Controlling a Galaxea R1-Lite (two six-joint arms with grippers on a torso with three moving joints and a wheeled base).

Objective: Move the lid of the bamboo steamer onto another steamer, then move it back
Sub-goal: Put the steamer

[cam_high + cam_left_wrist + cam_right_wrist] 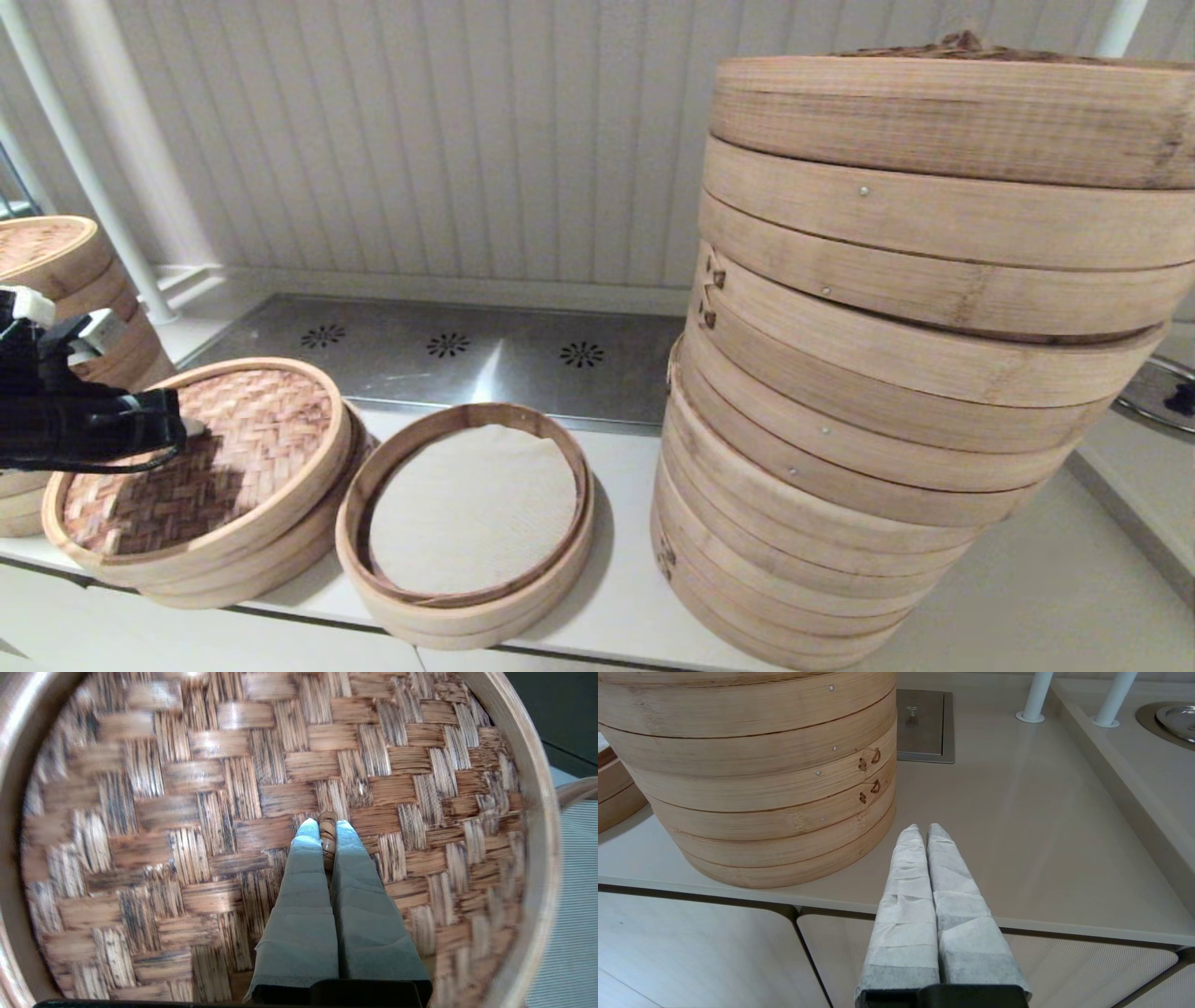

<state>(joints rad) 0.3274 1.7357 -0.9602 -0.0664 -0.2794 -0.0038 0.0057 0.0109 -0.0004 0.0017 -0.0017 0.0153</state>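
The left gripper [327, 828] pinches the centre loop [328, 835] of the bamboo steamer lid [187, 812] between its fingertips, the lid's only handle. The right gripper [923, 830] idles off the counter edge [1041, 926], fingers pressed together on nothing.

The left arm reaches in from the left edge of the head view, its black wrist roughly level and pointing toward the robot's right. The left gripper [191, 427] sits low over the centre of the bamboo steamer lid [201, 457]. In the left wrist view its two pale, cloth-wrapped fingers [303, 868] are drawn together, pinching the small centre loop [328, 833] between their tips.

The right gripper [923, 830] is out of the head view. Its own wrist view shows it held above the front edge of the bench [1041, 826], fingers [908, 891] pressed flat against each other with nothing between them.
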